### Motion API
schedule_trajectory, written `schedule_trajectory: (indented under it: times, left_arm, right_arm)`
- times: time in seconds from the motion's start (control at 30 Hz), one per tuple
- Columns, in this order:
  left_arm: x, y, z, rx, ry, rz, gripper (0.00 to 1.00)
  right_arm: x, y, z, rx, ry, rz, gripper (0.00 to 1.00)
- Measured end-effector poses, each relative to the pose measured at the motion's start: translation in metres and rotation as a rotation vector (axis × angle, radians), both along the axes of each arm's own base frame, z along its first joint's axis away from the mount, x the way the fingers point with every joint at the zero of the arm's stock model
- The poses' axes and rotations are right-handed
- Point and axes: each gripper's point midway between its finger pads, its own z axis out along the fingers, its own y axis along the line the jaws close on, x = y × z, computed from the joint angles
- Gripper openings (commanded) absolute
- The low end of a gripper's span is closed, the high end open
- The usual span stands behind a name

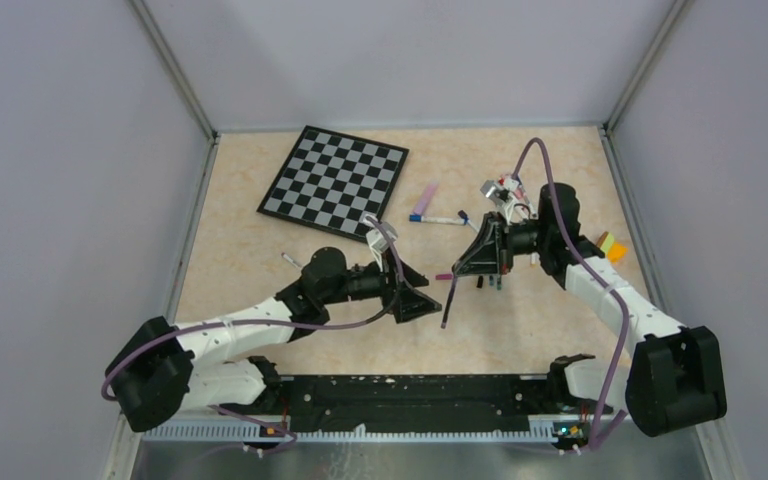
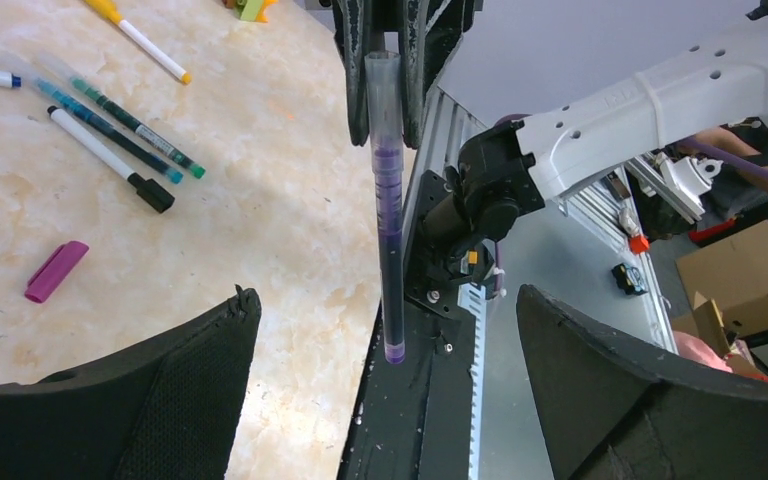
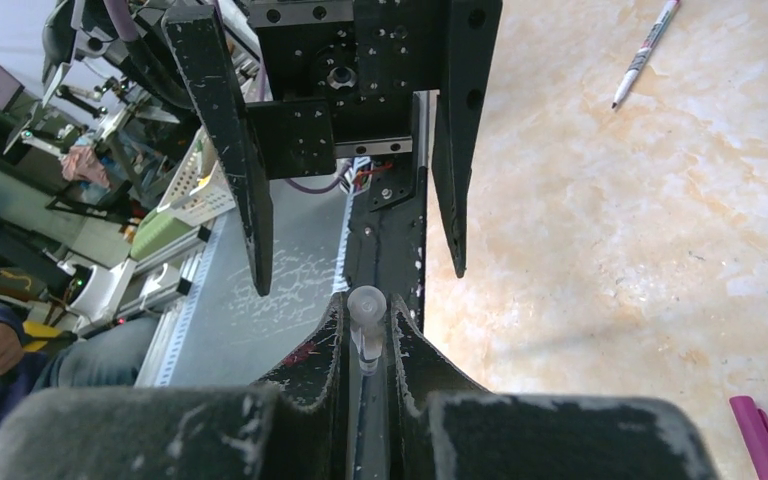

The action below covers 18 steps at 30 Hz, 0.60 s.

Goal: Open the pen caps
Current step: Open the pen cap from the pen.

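Left arm: reaches from the near-left base toward the table's middle, its forearm low and its wrist facing right.
Left gripper (image 1: 428, 292): jaws spread wide, grasping nothing.
Pen: a clear-barrelled pen with purple ink (image 2: 390, 220) is in the air over the middle of the beige marbled table (image 1: 240, 250). It slants down from the right gripper, and its lower end hangs just beyond the left fingertips, touching neither.
Right gripper (image 1: 460, 270): clamped on the pen's upper end.
Right arm: rises from the near-right base to an elbow at the far right, then folds back leftward.
Left wrist view: a short purple plastic cap (image 2: 56, 270) lies flat on the table, apart from the pen. Beyond it lie a white marker with a black cap (image 2: 100, 155) and two green pens (image 2: 130, 125).
Right wrist view only: the pen's round clear end is pinched between the pads.
Top view only: a black-and-white chessboard (image 1: 335, 180) lies at the far left.
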Motion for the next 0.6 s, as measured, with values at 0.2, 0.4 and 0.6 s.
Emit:
schedule_trajectory:
  times: [0.2,0.4,0.6]
  left_arm:
    - [0.001,-0.006,-0.008,-0.023,0.030,-0.013,0.96]
    - [0.003,-0.016,-0.026,-0.007,0.090,-0.040,0.81]
    - [0.007,-0.029,-0.027,-0.013,0.104,-0.058,0.62]
  right_arm:
    - [0.003,0.001,-0.004,-0.012,0.019,-0.026,0.00]
    - [0.006,0.001,-0.008,-0.020,0.046,-0.039,0.00]
    - [0.009,0.002,-0.010,-0.025,0.066,-0.045,0.00]
